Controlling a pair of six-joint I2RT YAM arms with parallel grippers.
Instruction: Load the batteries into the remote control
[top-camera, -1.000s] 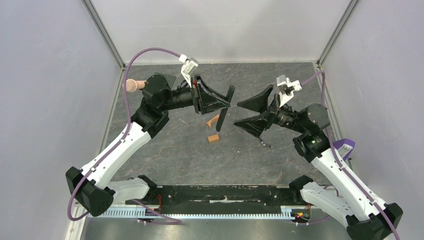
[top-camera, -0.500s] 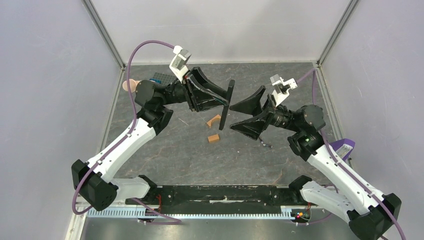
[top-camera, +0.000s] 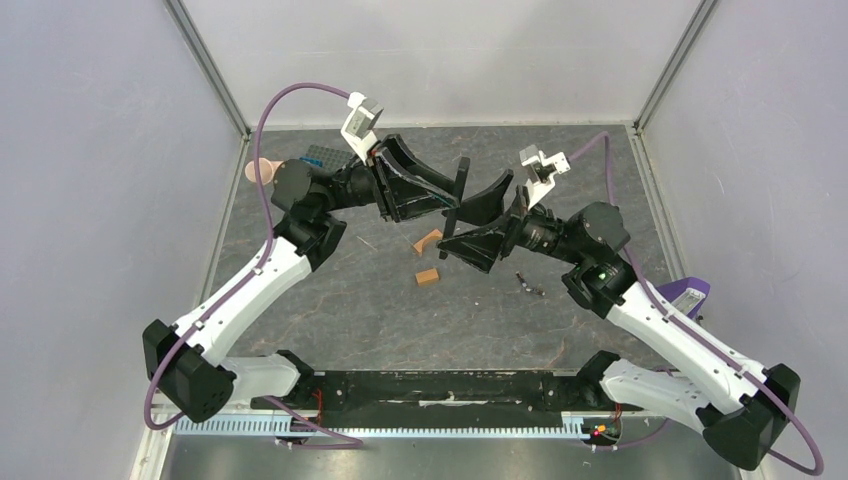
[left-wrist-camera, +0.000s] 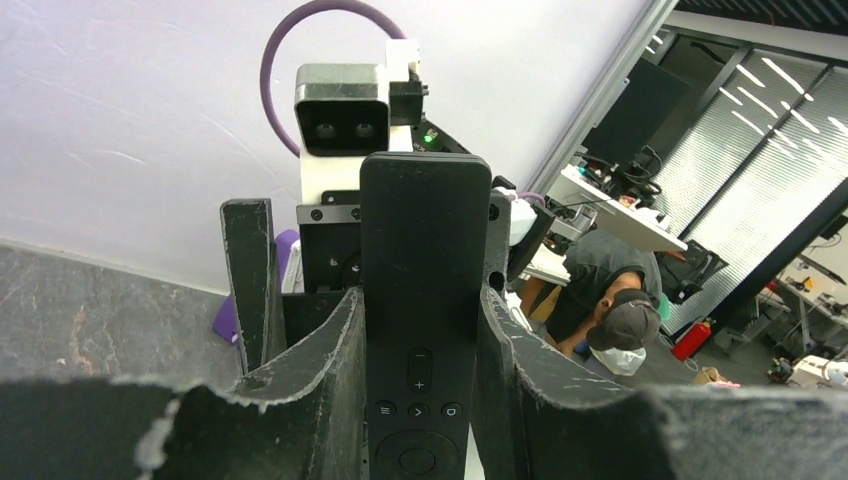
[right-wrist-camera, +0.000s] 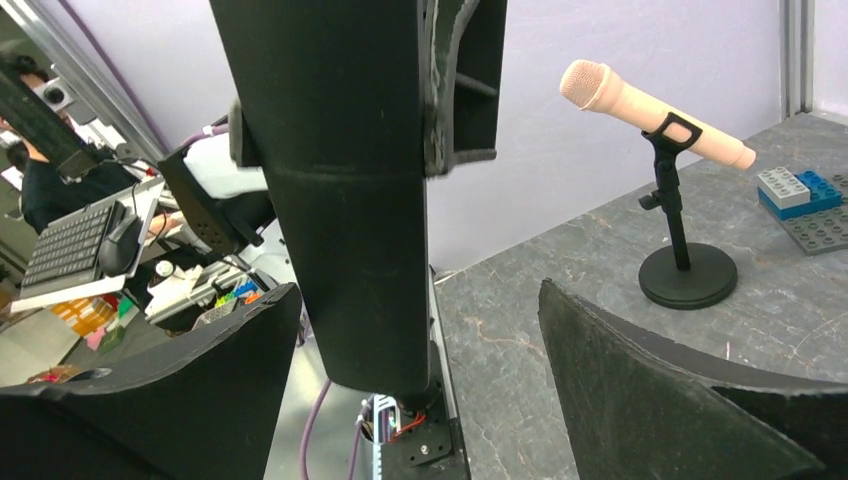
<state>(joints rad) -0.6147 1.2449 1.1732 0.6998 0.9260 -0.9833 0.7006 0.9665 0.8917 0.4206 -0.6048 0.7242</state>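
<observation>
The left gripper (top-camera: 447, 207) is clenched on the remote (top-camera: 458, 203), holding it roughly upright in the air above the middle of the table (top-camera: 330, 300), with the button side facing the gripper's own wrist. The right gripper (top-camera: 460, 222) has its fingers spread wide, one on each side of the remote's plain back, neither touching it. An orange block (top-camera: 428, 241) lies on the table below, with a second block (top-camera: 428, 277) just nearer. A microphone (right-wrist-camera: 650, 110) stands at the far left.

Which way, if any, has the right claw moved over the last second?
Yes: the right claw moved left, toward the orange blocks, and now straddles the remote control.
</observation>
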